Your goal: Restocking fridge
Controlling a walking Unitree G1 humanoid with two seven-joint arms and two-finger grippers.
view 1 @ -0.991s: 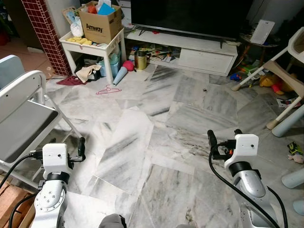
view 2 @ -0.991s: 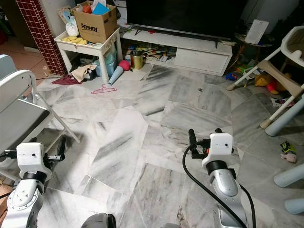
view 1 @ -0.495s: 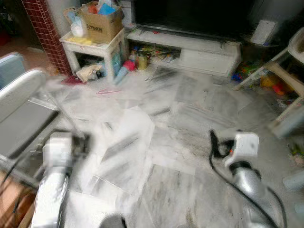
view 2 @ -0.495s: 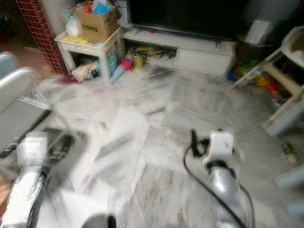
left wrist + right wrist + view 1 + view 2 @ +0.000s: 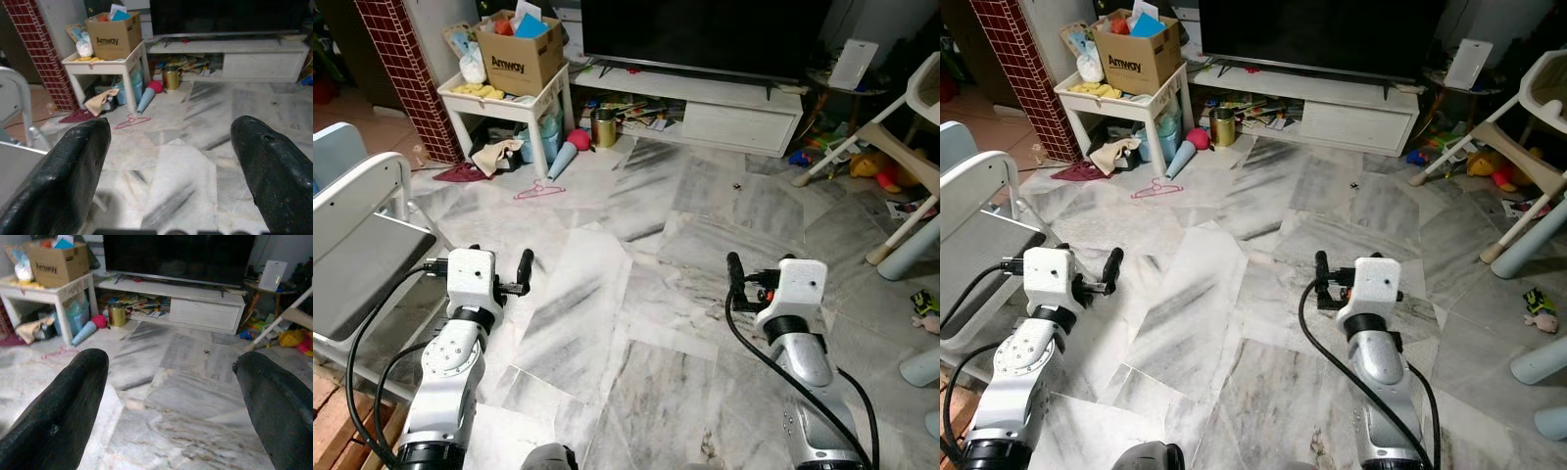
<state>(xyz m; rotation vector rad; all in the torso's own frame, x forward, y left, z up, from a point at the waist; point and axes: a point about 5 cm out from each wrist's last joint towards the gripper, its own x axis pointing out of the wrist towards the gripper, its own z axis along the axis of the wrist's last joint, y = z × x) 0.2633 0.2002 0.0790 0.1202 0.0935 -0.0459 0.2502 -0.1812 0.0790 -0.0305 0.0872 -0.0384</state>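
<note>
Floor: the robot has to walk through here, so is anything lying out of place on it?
Yes. A pink hanger, a cloth and a blue cone lie loose on the floor by the white table; toys litter the right side.

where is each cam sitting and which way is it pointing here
Left and right eye views: on the head, looking forward and down at the marble floor; both arms show, left gripper and right gripper.
Left wrist view: along its open fingers, toward the white side table.
Right wrist view: along its open fingers, toward the TV stand.
All share the Amway box.
</note>
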